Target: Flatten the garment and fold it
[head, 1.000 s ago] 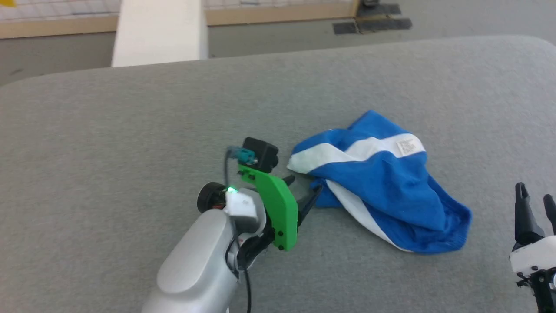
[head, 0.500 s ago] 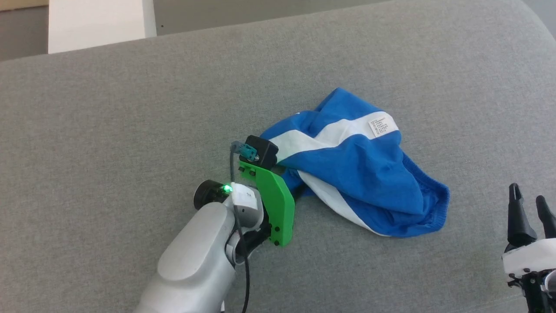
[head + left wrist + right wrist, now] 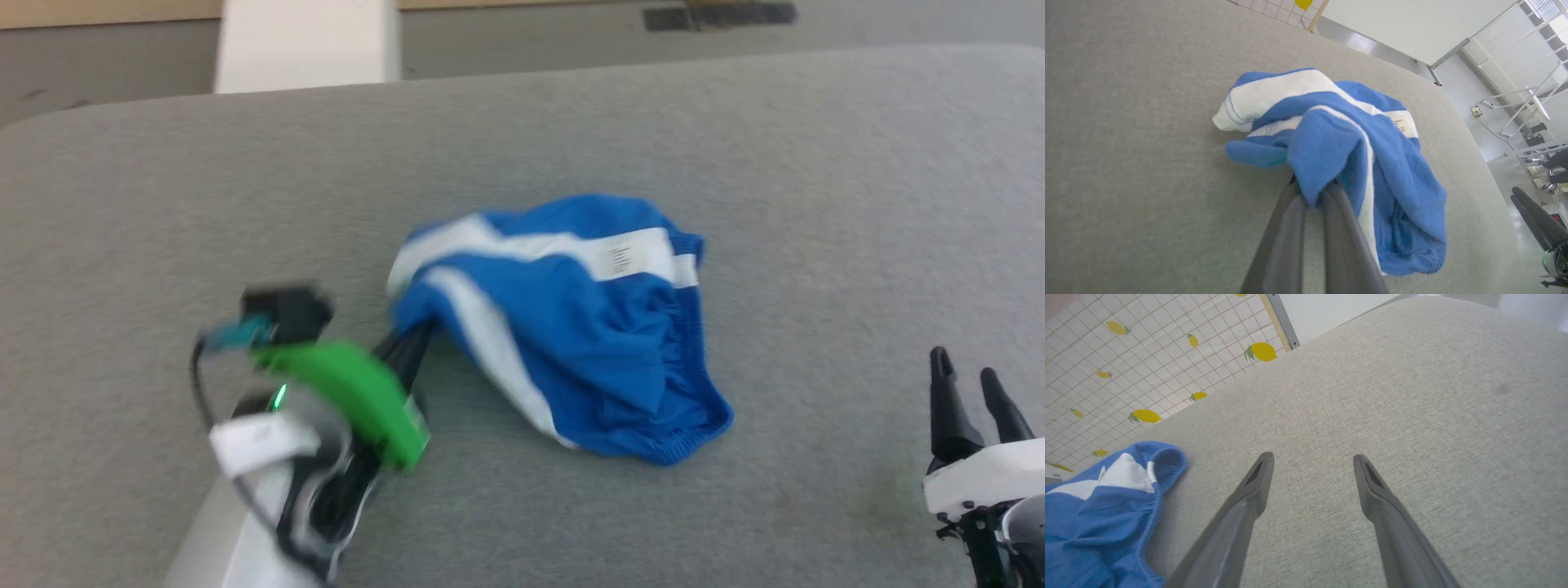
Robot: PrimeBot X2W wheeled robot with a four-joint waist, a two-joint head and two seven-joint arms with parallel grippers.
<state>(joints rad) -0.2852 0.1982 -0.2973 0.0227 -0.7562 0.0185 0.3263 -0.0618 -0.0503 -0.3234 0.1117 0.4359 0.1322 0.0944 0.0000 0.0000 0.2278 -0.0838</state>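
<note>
left end effector pinching blue shorts on a grey tabletop

nearest to me in the head view, my left arm enters at the lower left. it is blurred and carries a green bracket (image 3: 351, 392) at the wrist. the left end effector (image 3: 418, 339) has its two dark fingers drawn together on a fold of the garment (image 3: 588, 327). in the left wrist view, blue fabric is caught between the fingertips and drapes over them.

at the lower right, the right end effector (image 3: 963, 371) has its fingers spread apart and grips nothing. it sits over bare grey tabletop (image 3: 775, 147), apart from the garment and to its right.

the garment is a pair of bright blue shorts, crumpled in a loose heap near the middle of the tabletop. it is not flat and not folded. white stripes run across it. the gathered elastic waistband (image 3: 682, 437) curves along its nearer right edge, on the side towards the right end effector. a small white label (image 3: 624, 257) faces up on a white band at the farther side. the pinched fold is at the heap's left side.

farther off, the tabletop ends in a rounded edge. beyond it are a grey floor (image 3: 522, 41) and a white panel (image 3: 306, 45). the right wrist view shows a white gridded wall (image 3: 1147, 355) printed with yellow lemons past the tabletop.
</note>
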